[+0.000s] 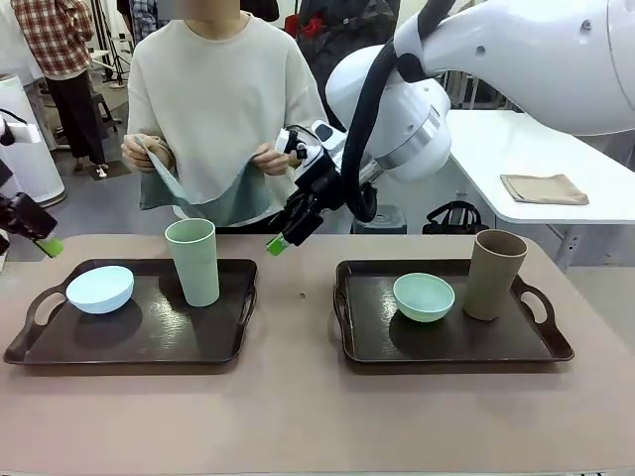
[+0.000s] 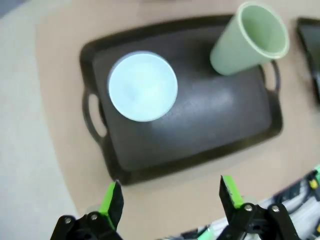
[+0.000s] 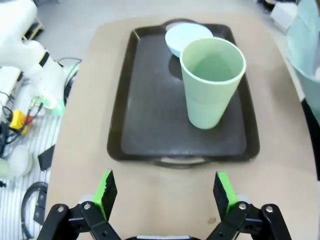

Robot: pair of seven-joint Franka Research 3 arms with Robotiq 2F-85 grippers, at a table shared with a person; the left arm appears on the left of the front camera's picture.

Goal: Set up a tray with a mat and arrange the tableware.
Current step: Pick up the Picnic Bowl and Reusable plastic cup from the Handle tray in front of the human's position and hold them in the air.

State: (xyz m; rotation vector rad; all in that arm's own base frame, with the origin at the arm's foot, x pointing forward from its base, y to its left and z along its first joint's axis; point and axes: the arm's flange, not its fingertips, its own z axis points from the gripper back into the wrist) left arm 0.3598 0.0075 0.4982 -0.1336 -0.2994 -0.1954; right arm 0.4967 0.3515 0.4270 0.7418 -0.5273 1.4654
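**Front view.** Two dark trays lie side by side on the tan worktop [image 1: 298, 397]. The left tray [image 1: 149, 335] carries the pale blue bowl [image 1: 100, 289] at its left end and the pale green cup [image 1: 192, 262], upright, towards its right end. The right tray [image 1: 437, 342] carries the mint green bowl [image 1: 424, 297] with the tan-brown cup [image 1: 495, 275] upright just beside it. All four pieces are matte.

The mat [image 1: 223, 198], a grey-green cloth, is off the worktop. A person at the far side holds it up by its top edge, one hand [image 1: 144, 152] at each end.

The right arm reaches across the middle. The right fingers [image 1: 278, 243] point down over the far edge between the trays, close to the mat. The left fingers [image 1: 48, 246] hang at the picture's left edge, above the worktop. A folded beige cloth [image 1: 544, 188] lies on a white table behind.

**Left wrist view.** The left fingers are spread wide and hold nothing. They hover above bare worktop just beside the left tray. The bowl and cup stand well apart on it.

**Right wrist view.** The right fingers are likewise spread wide and empty, above bare worktop near the left tray's handle. The pale green cup stands nearest and the blue bowl sits behind it. The mat hangs at the right edge.
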